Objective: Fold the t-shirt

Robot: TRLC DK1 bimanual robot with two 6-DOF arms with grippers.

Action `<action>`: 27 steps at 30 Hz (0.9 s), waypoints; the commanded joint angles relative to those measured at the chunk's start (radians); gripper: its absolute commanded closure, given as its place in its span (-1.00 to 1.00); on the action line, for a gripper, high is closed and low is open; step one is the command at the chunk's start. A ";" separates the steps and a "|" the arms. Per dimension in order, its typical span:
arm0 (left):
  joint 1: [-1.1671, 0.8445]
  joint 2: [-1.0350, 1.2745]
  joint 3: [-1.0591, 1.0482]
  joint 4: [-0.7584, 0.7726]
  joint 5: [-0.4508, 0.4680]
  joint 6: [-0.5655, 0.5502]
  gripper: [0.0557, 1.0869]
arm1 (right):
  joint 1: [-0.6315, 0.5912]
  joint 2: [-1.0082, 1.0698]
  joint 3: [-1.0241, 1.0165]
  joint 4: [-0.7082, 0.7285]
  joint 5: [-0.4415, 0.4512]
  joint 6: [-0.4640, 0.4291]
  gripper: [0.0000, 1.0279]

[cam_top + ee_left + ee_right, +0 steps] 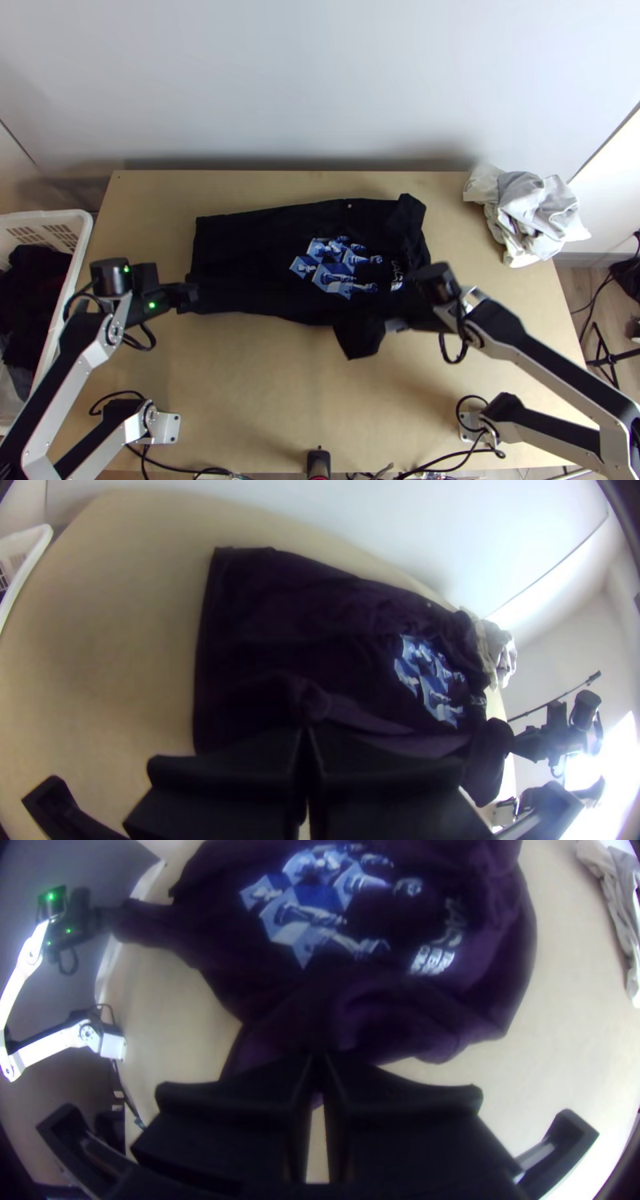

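Top view: bare table (264,384) lower centre, passable below black T-shirt (248,256), between left arm (54,400) and right arm (552,380) (cables (172,466) along bottom edge). Blocked: white basket (48,214) far left, pale cloth (532,208) upper right, wall (304,88) across top.

My arms have silver-grey links (67,392) with black strips, and cylindrical black joints (110,277). Black cables (453,362) loop beneath both wrists; green lights (152,305) dot my left.

White basket (68,214): cut off by top view's left edge. Pale cloth (617,913): cropped, right wrist view. T-shirt lettering (396,278): too small, top view.
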 commanded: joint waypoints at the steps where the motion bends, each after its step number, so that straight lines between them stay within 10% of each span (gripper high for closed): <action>1: 0.039 0.055 0.111 -0.009 0.003 -0.054 0.93 | -0.092 0.013 0.149 0.018 0.000 -0.044 0.95; 27: 0.036 0.549 0.484 0.048 -0.045 -0.192 0.93 | -0.250 0.286 0.326 0.260 0.031 -0.056 0.95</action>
